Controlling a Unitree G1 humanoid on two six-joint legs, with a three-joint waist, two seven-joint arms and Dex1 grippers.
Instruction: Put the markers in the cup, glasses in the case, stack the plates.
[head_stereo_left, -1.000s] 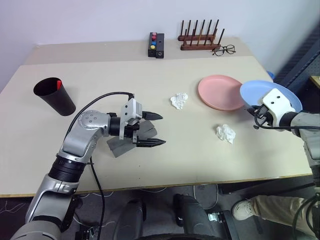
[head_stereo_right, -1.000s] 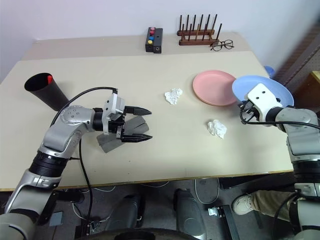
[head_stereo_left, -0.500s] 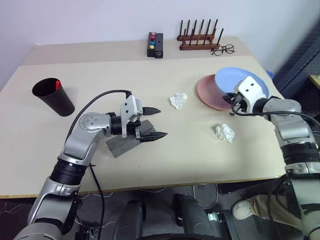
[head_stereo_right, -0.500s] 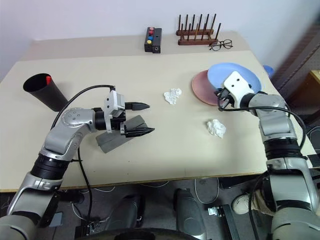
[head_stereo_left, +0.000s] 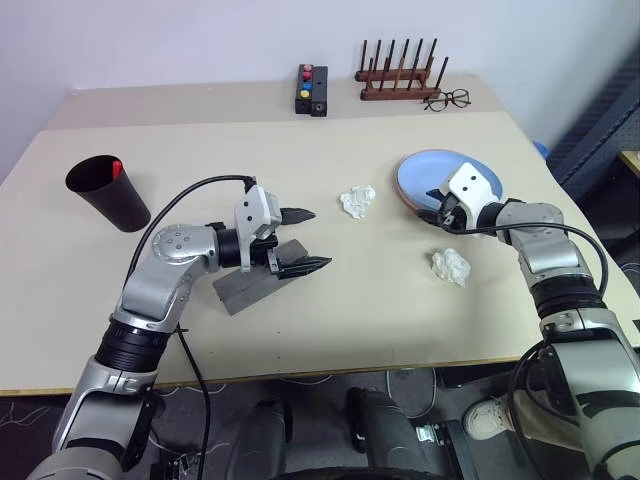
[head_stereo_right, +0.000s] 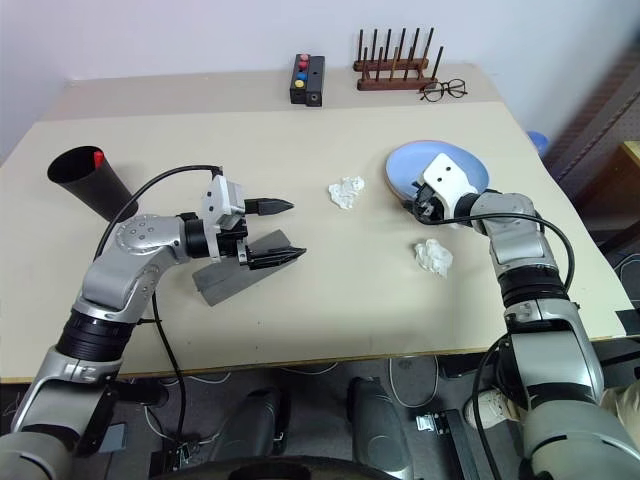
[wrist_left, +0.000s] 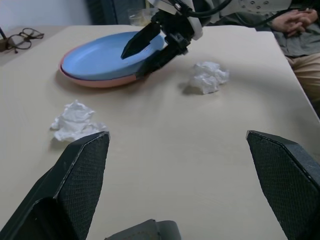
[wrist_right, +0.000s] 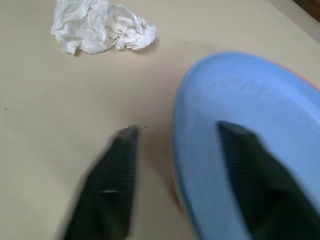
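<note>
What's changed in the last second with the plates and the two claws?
The right claw carried the blue plate leftward, set it on the pink plate, and opened its fingers. The left claw stayed open above the grey case; cup and paper wads unmoved.

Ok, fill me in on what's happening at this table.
The robot's right tool has its fingers apart at the rim of the round light blue plastic plate, which lies stacked on the salmon pink plate. The left tool hovers open above the grey felt-like case. The tall dark tumbler holds a red-capped marker.
</note>
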